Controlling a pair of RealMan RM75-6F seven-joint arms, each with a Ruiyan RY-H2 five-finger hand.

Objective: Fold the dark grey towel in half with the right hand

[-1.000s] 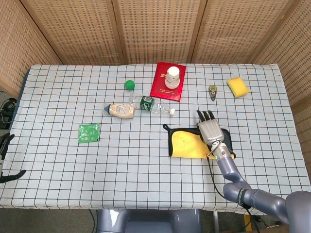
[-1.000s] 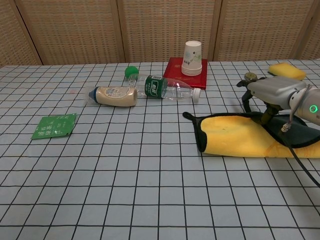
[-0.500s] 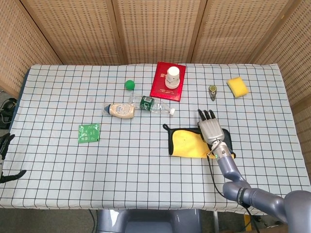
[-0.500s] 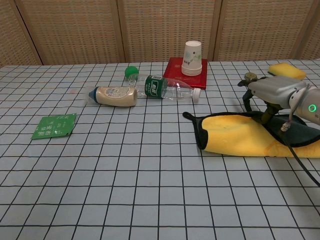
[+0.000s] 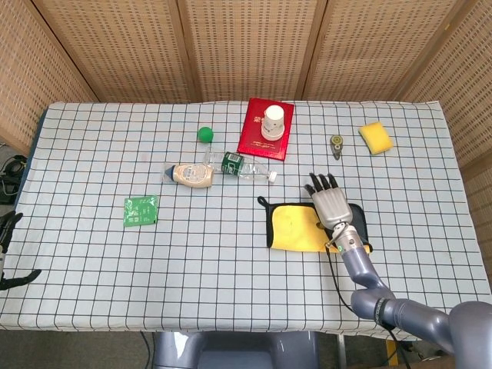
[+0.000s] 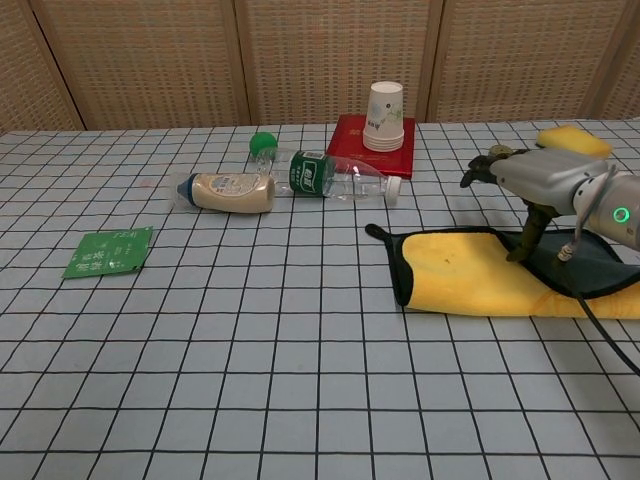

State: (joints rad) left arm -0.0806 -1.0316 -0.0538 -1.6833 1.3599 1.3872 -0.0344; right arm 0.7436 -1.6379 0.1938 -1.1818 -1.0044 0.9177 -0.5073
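The towel [image 5: 296, 228] lies right of the table's middle, its yellow inner face up and a dark grey border along its left and right edges. In the chest view the towel [image 6: 470, 275] is a flat yellow wedge with dark grey at the right. My right hand [image 5: 330, 204] is over the towel's right part, palm down and fingers spread, holding nothing. In the chest view the right hand [image 6: 540, 180] is raised, with one digit reaching down onto the cloth. Only dark fingertips of my left hand [image 5: 9, 227] show at the left frame edge, apart and off the table.
A red book [image 5: 254, 142] with stacked paper cups [image 5: 274, 119] lies at the back. A green ball [image 5: 204, 134], a clear bottle [image 5: 246, 167], a beige bottle [image 5: 192, 174] and a green packet [image 5: 141, 210] lie to the left. A yellow sponge [image 5: 375, 137] and a small round object [image 5: 336, 143] are back right.
The right hand's fingers have lifted off the towel and spread, and the hand has edged toward the far side. The towel has stayed put.
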